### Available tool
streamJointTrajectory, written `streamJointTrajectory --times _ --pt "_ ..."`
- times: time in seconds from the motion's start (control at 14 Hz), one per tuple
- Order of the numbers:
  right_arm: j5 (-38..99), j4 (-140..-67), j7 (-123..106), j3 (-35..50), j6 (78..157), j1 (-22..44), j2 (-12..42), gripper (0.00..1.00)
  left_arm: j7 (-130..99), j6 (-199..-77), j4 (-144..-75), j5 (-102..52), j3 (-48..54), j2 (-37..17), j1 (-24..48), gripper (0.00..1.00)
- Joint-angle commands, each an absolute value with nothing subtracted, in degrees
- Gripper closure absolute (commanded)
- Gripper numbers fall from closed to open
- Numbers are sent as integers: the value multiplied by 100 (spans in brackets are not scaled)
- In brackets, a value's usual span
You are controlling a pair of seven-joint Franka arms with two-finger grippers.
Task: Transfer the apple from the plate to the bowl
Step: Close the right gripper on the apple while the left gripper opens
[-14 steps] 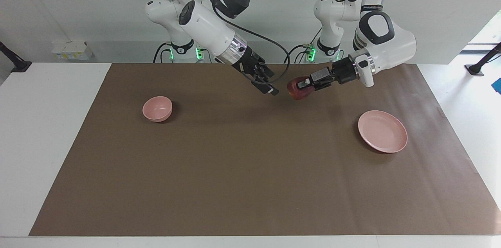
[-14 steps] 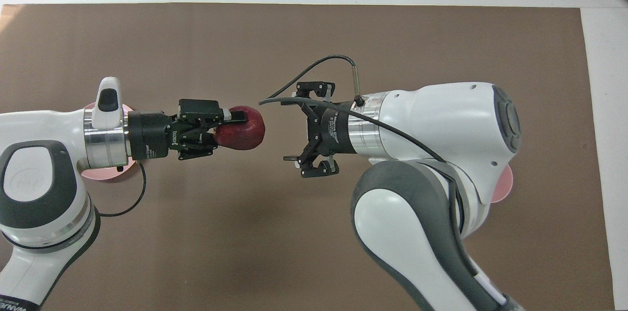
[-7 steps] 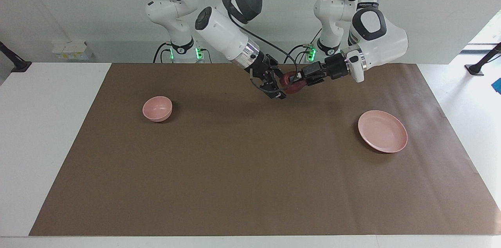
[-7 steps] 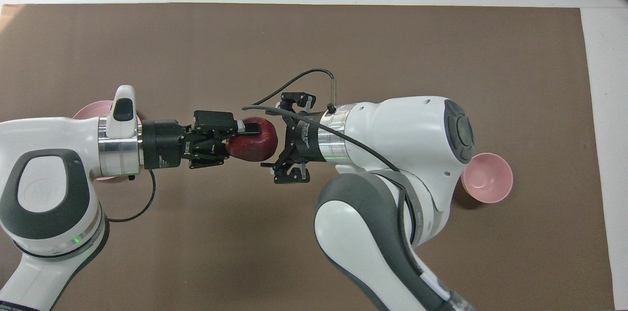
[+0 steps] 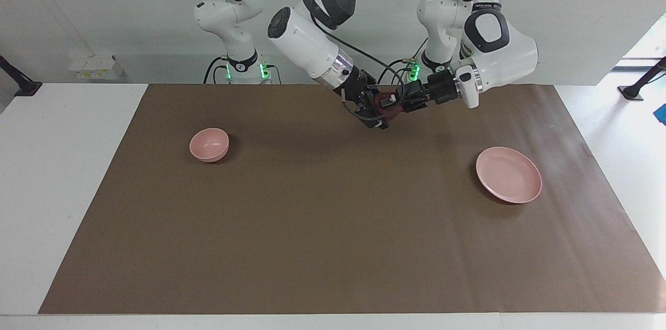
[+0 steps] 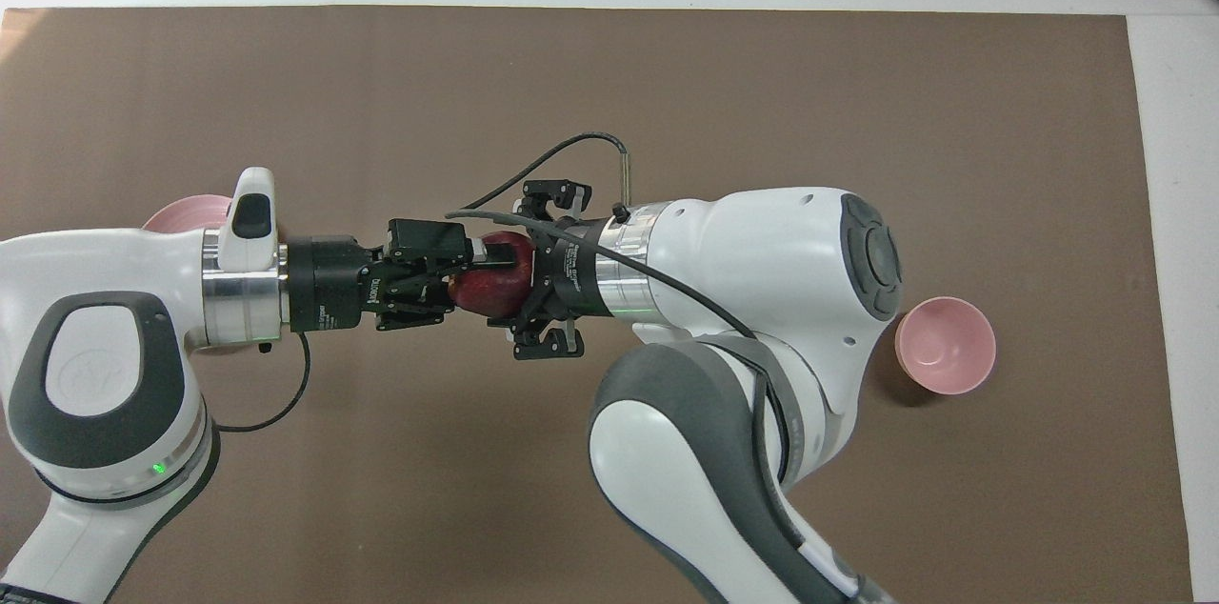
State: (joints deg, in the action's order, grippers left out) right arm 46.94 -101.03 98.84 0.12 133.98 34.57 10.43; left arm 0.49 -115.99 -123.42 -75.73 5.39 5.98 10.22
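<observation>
A: State the layout, largest item first.

B: A brown mat (image 5: 333, 246) covers the table (image 5: 62, 174). The plate (image 5: 508, 174) lies empty toward the left arm's end of the mat. The bowl (image 5: 209, 144) stands toward the right arm's end, also empty.

A: Where is the apple (image 6: 490, 285)?

B: In the air over the middle of the mat, toward the edge nearest the robots, between both grippers.

A: Gripper states?

B: The left gripper (image 6: 467, 266) is clamped on the apple. The right gripper (image 6: 524, 278) has its fingers around the apple; they do not grip it yet.

A: Step in hand?

B: By my reading, a hand-over from left arm to right.

A: Next requirement?

B: Confirm a firm right-hand grip first. Then release the left gripper and carry the apple over the bowl.
</observation>
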Motion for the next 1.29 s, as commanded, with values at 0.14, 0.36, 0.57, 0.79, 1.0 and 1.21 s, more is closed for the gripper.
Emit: streamJointTrajectory --times 0.14,0.36,0.57,0.79,1.0,1.21 --pt "4482 -9905 9738 9 13421 3445 1169 92 18 -11522 -12516 -7585 466 774 1160 100" --pt "4482 -9914 9721 0 13395 3437 1169 91 -157 -11505 -12489 -7568 466 800 1160 16" --pt "4465 -9932 9441 -35 12949 3332 1099 90 -1148 -11496 -12157 -6430 457 870 1116 0" --pt "4176 -9932 8493 -70 12280 3042 810 90 -1582 -10945 -11613 -5077 361 879 872 0" --pt "3325 -9923 7772 -62 12007 2857 537 90 -2055 -10127 -10848 -3214 360 879 650 0" --pt "2761 -9905 6579 -79 11594 2480 317 87 -2013 -9862 -10530 -1859 325 879 633 0"
